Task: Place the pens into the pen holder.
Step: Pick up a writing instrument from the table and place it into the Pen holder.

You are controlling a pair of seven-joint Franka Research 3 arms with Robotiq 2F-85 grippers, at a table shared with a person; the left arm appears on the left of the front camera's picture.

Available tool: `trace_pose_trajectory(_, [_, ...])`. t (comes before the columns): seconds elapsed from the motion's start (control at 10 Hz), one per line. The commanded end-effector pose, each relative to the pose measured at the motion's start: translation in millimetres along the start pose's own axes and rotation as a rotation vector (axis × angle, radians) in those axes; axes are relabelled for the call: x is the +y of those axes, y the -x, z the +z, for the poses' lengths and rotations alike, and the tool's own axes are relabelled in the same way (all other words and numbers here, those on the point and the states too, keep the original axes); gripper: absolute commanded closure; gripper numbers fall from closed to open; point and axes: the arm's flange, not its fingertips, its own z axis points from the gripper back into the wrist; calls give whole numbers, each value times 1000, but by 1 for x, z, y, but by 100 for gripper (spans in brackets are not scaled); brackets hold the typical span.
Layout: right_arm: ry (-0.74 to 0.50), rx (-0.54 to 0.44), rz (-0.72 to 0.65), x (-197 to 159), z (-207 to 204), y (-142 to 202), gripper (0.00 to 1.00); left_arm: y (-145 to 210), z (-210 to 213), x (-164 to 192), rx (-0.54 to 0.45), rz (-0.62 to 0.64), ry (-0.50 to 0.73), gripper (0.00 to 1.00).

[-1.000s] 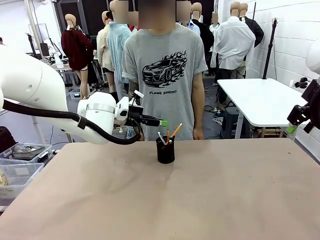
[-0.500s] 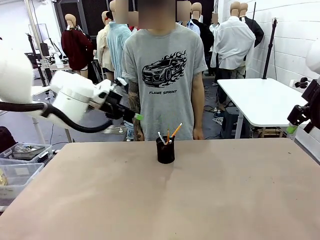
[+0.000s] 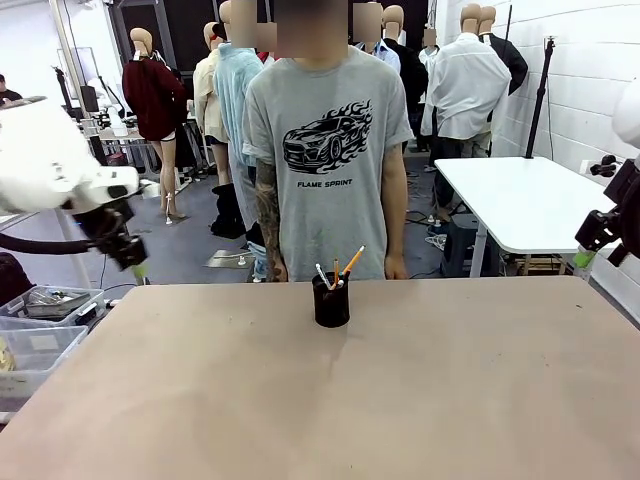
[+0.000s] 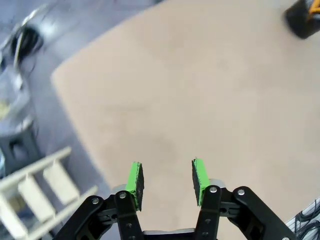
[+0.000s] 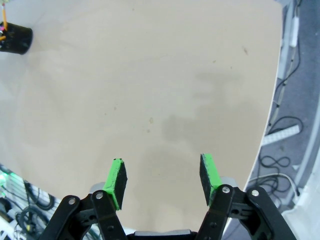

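Since the earlier frames the left arm has swung back from near the pen holder to the far left edge of the table; the right arm has not shifted.

Left gripper (image 3: 137, 268): hangs over the table near its left edge, pointing down. Its wrist view (image 4: 167, 178) shows the green pads apart with bare tabletop between them, nothing held: released.

Grey bins (image 3: 40, 320) stand off the table at the left; the left wrist view adds a pale ladder-like frame (image 4: 40, 192) beside the table, which the front view does not show.

Pen holder (image 3: 331, 299): black cup, upright, centre of the table toward the far side, just before the person (image 3: 325, 160). Three pens (image 3: 337, 268) counted in it, tips up, one orange-yellow leaning right. The right wrist view shows the cup (image 5: 15, 37) at its top left corner.

Readable writing: "FLAME SPRINT" under a car graphic on the person's grey shirt.

Right gripper (image 3: 583, 259): at the far right edge, above the table. Its wrist view (image 5: 162, 180) shows the pads wide apart over bare table, empty: released.
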Motion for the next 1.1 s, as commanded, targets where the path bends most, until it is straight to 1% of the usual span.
trace_pose_trajectory(0.0, [6, 2, 2, 2, -1, 2, 26, 37, 32, 14, 87, 148, -29, 47])
trace_pose_trajectory(0.1, [6, 2, 2, 2, -1, 2, 26, 69, 46, 28, 33, 220, -20, 47])
trace_pose_trajectory(0.3, [6, 2, 2, 2, -1, 2, 26, 115, 57, 48, -29, 331, -12, 47])
trace_pose_trajectory(0.4, [6, 2, 2, 2, -1, 2, 26, 134, 55, 57, -43, 367, -1, 47])
trace_pose_trajectory(0.6, [6, 2, 2, 2, -1, 2, 26, 178, 49, 61, -77, 427, 38, 47])
trace_pose_trajectory(0.7, [6, 2, 2, 2, -1, 2, 26, 188, 47, 63, -136, 446, 52, 47])
trace_pose_trajectory(0.8, [6, 2, 2, 2, -1, 2, 26, 162, 55, 65, -32, 417, 29, 47])
trace_pose_trajectory(1.0, [6, 2, 2, 2, -1, 2, 26, 162, 55, 65, -32, 417, 29, 47])
